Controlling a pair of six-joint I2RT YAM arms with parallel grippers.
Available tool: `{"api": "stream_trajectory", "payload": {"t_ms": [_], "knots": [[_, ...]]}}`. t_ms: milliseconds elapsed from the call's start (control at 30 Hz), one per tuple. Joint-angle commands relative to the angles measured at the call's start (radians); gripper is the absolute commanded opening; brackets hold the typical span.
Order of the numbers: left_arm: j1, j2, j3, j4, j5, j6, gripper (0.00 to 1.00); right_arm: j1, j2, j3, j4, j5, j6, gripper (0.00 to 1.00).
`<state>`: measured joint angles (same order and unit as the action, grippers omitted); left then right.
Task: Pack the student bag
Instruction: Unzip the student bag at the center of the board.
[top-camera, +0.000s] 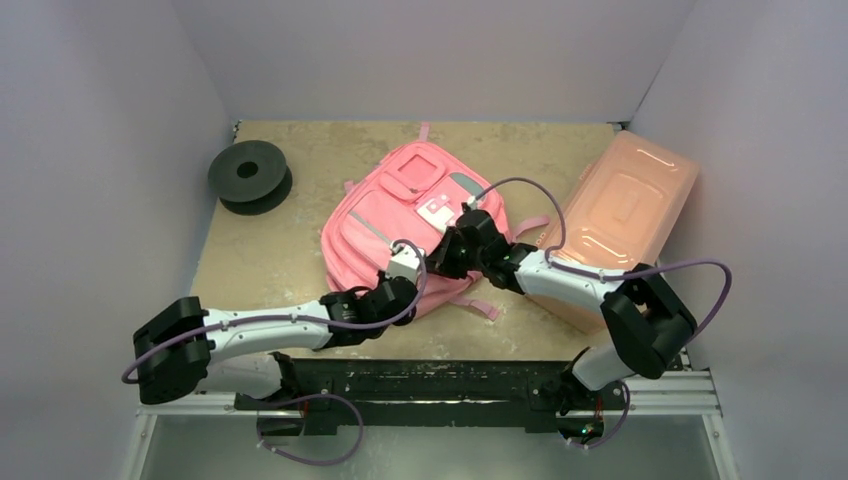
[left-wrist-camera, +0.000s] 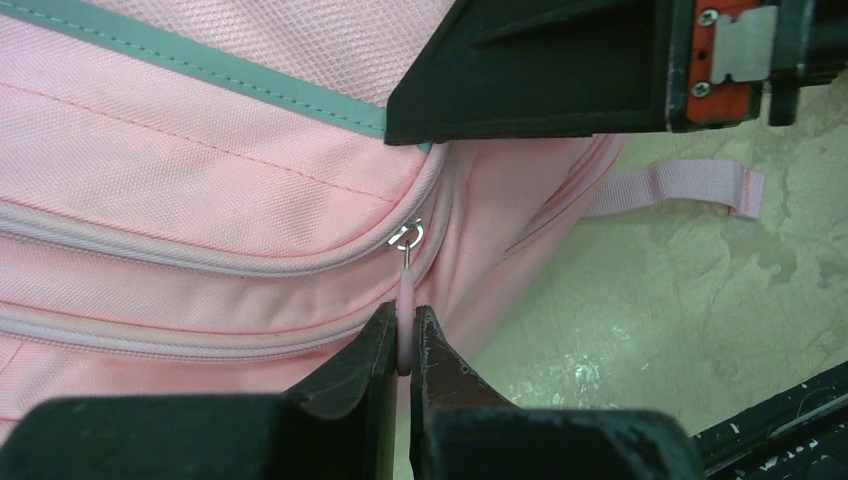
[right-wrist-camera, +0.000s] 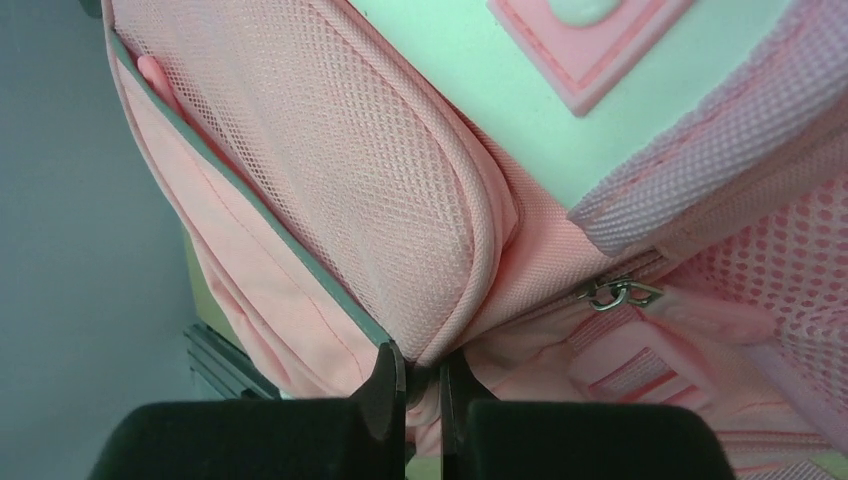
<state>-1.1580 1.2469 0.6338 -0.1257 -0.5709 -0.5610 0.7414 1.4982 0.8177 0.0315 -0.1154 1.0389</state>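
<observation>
The soft pink woven-fabric backpack (top-camera: 385, 215) lies front-up on the middle of the mottled tan table (top-camera: 270, 260). The left gripper (left-wrist-camera: 403, 340) is clamped on its slim pink zipper tab (left-wrist-camera: 405, 295) (metal ring (left-wrist-camera: 407, 236) above); the right gripper (right-wrist-camera: 422, 380) pinches a fold of its fabric.

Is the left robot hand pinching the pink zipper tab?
Yes, the left gripper is shut on the pink zipper tab of the student bag.
</observation>
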Motion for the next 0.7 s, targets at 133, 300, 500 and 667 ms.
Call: {"api": "stream_trajectory", "payload": {"t_ms": [133, 300, 500, 667], "knots": [[0.22, -0.144, 0.002, -0.243, -0.026, -0.186, 0.0, -0.004, -0.004, 0.073, -0.112, 0.088, -0.397, 0.0], [0.452, -0.247, 0.003, -0.356, -0.044, -0.157, 0.0, -0.023, -0.067, -0.016, -0.082, 0.033, -0.537, 0.0], [0.645, -0.219, 0.034, -0.289, 0.042, -0.093, 0.0, -0.088, -0.111, -0.046, -0.086, -0.027, -0.587, 0.0], [0.738, -0.138, 0.142, -0.259, 0.099, -0.047, 0.0, -0.138, -0.106, -0.012, -0.141, -0.015, -0.684, 0.0]]}}
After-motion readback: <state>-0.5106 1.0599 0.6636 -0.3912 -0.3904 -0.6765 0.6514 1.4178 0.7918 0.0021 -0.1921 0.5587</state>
